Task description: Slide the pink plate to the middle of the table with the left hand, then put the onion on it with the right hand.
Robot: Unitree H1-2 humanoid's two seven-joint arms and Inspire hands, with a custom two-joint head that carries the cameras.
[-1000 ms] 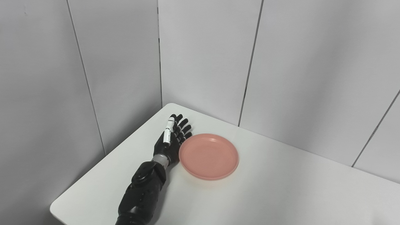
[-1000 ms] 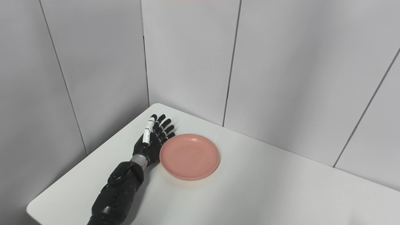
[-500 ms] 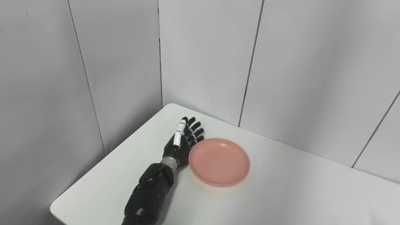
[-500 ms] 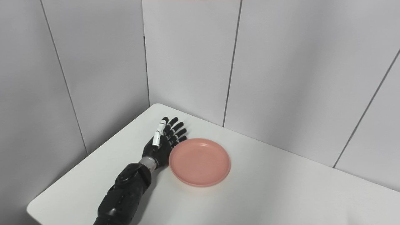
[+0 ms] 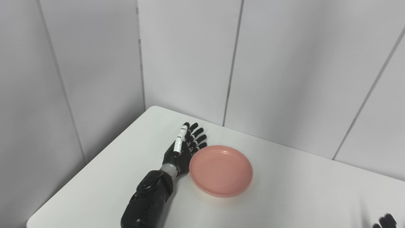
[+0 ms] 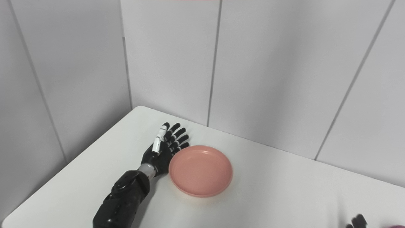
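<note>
The empty pink plate (image 5: 221,171) lies flat on the white table (image 5: 300,190), left of its middle. My left hand (image 5: 185,147) is open with its fingers straight, standing on its edge on the table. Its palm side touches the plate's left rim. Only the dark fingertips of my right hand (image 5: 384,221) show at the bottom right corner, so its state cannot be read. A purplish sliver (image 6: 395,226) shows at the bottom edge beside those fingertips in the right eye view. Whether it is the onion cannot be told.
Grey panelled walls (image 5: 190,63) close in the table at the back and on the left, meeting at the far left corner. The table's left edge (image 5: 95,161) runs diagonally toward me.
The left hand has pushed the plate to the right, away from the table's far left corner. The camera has also turned right, bringing the right hand's fingertips into view.
</note>
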